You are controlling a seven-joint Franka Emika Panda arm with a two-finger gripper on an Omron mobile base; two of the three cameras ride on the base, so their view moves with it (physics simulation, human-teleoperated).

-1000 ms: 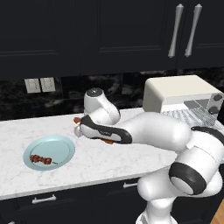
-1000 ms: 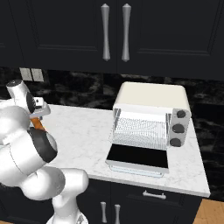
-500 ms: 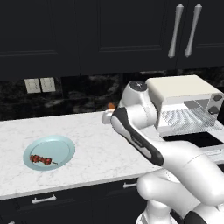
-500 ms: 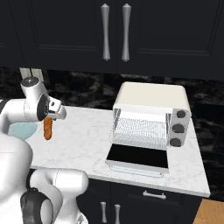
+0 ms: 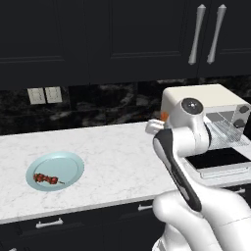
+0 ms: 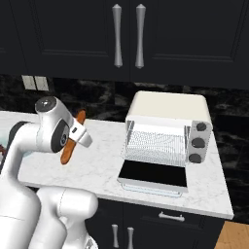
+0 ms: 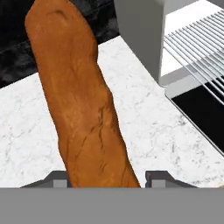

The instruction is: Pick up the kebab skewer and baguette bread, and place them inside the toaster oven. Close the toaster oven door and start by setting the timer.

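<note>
Baguette bread [image 7: 81, 100] clamped between the gripper [image 7: 105, 178] fingers above the marble counter [image 6: 104, 160], left of the toaster oven [image 6: 168, 133] with door [image 6: 153, 176] dropped open; kebab skewer [image 5: 48, 179] on the blue plate [image 5: 68, 162].

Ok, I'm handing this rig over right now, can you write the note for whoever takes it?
Hand: shut on the baguette bread, held in the air over the counter, left of the toaster oven.
Kebab skewer: lies on the light blue plate, far left of the counter.
Toaster oven door: folded down open, wire rack bare.
Done: baguette picked up.
Left: put the baguette on the rack, fetch the skewer and put it in too, close the door, set the timer.
</note>
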